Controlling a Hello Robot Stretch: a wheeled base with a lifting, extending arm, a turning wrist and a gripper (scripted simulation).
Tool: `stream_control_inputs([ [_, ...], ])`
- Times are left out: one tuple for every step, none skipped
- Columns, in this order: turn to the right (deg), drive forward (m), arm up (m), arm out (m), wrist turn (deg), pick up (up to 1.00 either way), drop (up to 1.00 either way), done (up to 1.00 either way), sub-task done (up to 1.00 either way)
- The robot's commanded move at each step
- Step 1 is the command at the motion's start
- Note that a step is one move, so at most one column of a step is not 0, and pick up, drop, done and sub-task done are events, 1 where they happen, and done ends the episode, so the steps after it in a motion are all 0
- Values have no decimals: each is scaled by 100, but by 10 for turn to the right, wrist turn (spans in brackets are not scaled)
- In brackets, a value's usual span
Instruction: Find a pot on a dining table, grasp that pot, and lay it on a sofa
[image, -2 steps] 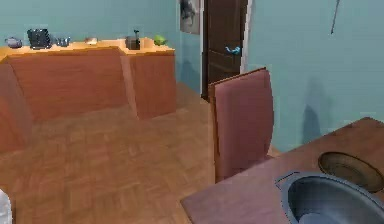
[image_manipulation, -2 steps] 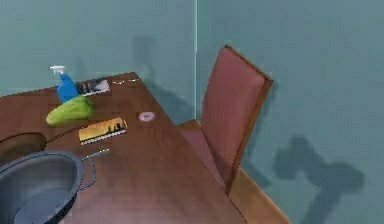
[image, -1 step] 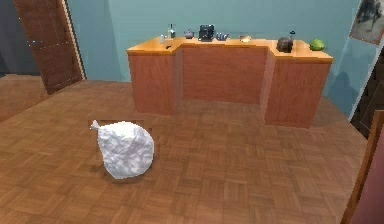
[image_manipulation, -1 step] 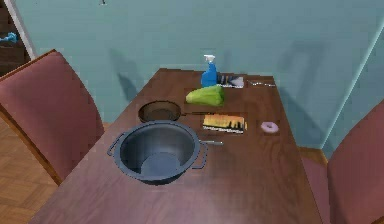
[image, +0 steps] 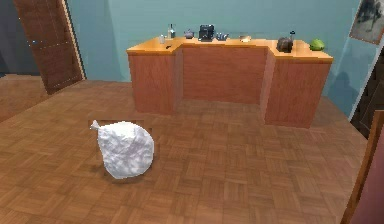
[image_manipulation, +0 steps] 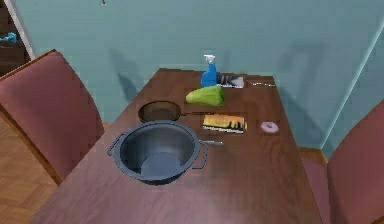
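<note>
Looking out to the arm side, I've got the dining table (image_manipulation: 270, 170), dark wood, running away toward a teal wall. The pot (image_manipulation: 157, 153) sits on it at the near end, toward the view's left edge: grey, round, upright, a small handle on each side. Just behind it lies a dark shallow pan (image_manipulation: 163, 111). Farther up the table there's a green lump (image_manipulation: 206, 95) with a blue spray bottle (image_manipulation: 209, 72) standing right behind it. A flat yellow-and-black item (image_manipulation: 225, 123) lies to the right of the pan, possibly a sponge or a small box. If it carries any print, it's too small for me to read, and the same goes for the bottle. A little pink ring (image_manipulation: 269, 127) rests near it. Reddish chairs flank the table, one left (image_manipulation: 50, 105), one right (image_manipulation: 355, 170).

Ahead, a crumpled white bag (image: 123, 148) sits on the wooden floor, well in front of an orange-topped counter (image: 230, 75) holding small items.

As for the gripper, I can't tell its state.
</note>
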Motion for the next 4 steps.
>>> stream_control_inputs([
  [0, 0, 38, 0, 0, 0, 0, 0, 0],
  [0, 0, 0, 14, 0, 0, 0, 0, 0],
  [0, 0, 0, 0, 450, 0, 0, 0, 0],
  [0, 0, 0, 0, 450, 0, 0, 0, 0],
])
